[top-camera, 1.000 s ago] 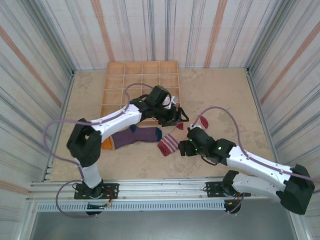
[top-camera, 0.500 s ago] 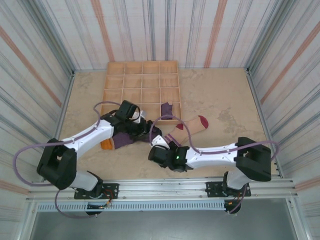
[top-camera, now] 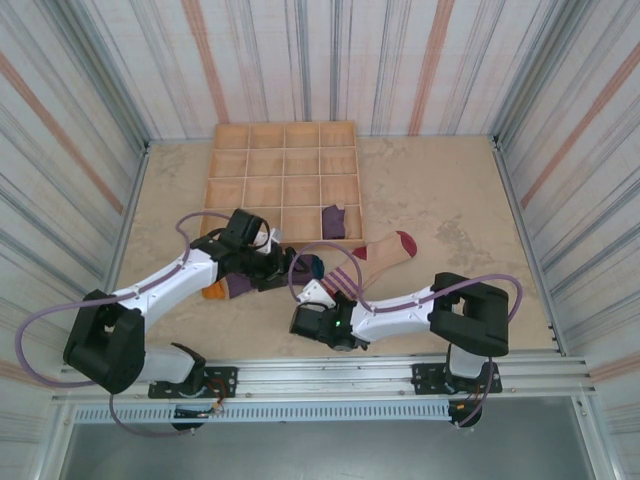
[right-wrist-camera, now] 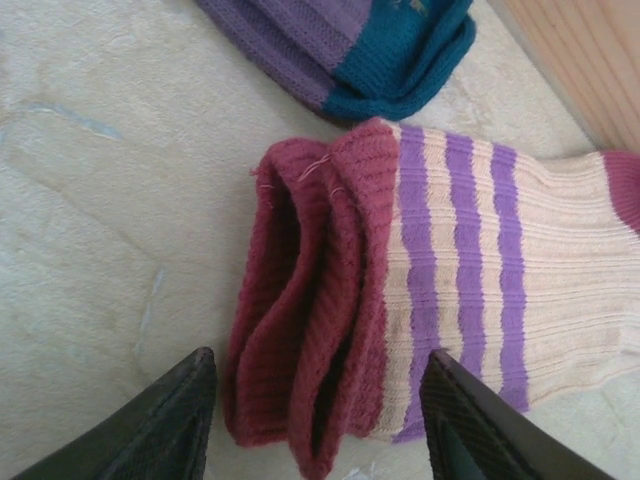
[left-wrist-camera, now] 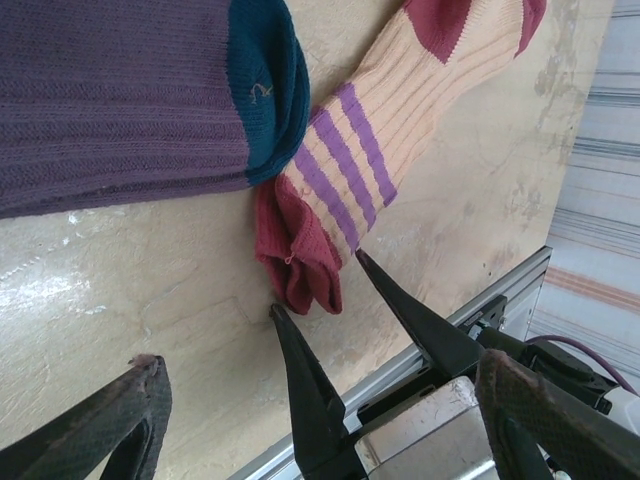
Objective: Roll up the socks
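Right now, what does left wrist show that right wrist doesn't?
Left wrist adds: the right gripper seen from outside, jaws open astride the red cuff of the tan sock, plus the metal rail at the table edge. Right wrist adds: the wooden tray wall and the cuff's folded layers close up. Both: the tan sock with its purple stripes, and the teal toe of the purple sock beside the cuff.

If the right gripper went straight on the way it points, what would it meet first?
Probably the red cuff of the tan sock, lying just ahead of the right gripper; depth is unclear.
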You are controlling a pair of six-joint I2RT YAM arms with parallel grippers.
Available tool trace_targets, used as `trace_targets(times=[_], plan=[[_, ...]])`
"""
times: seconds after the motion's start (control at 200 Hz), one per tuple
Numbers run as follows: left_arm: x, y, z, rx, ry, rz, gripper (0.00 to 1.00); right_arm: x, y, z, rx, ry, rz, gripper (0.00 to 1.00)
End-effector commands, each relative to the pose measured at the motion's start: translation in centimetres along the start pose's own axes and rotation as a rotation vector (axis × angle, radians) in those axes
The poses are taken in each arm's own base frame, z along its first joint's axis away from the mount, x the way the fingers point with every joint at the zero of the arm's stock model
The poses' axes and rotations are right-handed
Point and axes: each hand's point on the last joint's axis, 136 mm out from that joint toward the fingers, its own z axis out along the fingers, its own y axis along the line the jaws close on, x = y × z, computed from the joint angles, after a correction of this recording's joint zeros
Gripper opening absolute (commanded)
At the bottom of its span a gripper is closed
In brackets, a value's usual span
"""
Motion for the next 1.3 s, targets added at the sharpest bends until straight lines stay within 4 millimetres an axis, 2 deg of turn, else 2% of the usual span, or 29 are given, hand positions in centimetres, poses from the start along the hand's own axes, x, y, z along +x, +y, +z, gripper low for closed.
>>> trace_targets(times=[0.0,0.11,0.23,0.361,0.646,0.962,1.167,1.293], plan=[[0.0,-0.2,0.1,0.017,0.007,0.010,0.82,0.1,-0.4,0.4,0.049,-0.010,0.006,0.52],[0.1,0.0,0.2,0.017,0.010,0.002,0.81,0.0,-0.6,0.6,0.050,-0.023,0.007,0.36],[0.2,0.1,0.2,0.017,0.011,0.001,0.81,0.0,-0.5,0.9,-0.011,-0.020,0.033,0.21],[0.3,0.1,0.3,0.017,0.015,-0.001,0.81,0.1,-0.8,1.0,-0.086,-0.015,0.087,0.00],[0.5,-0.2,0.8,0.019,0.023,0.004,0.81,-0.2,-2.3,0.4,-0.338,0.006,0.313,0.00],[0.5,-1.1,1.8,0.019,0.045,0.027,0.80,-0.7,-5.1,-0.5,-0.623,0.039,0.650,0.00],[0.9,-1.9,3.9,0.027,0.069,0.044,0.78,-0.2,-5.9,0.6,-0.773,0.128,0.853,0.00],[0.9,-2.1,5.5,-0.003,0.059,0.083,0.75,-0.8,-6.9,0.9,-0.903,0.142,1.024,0.00]])
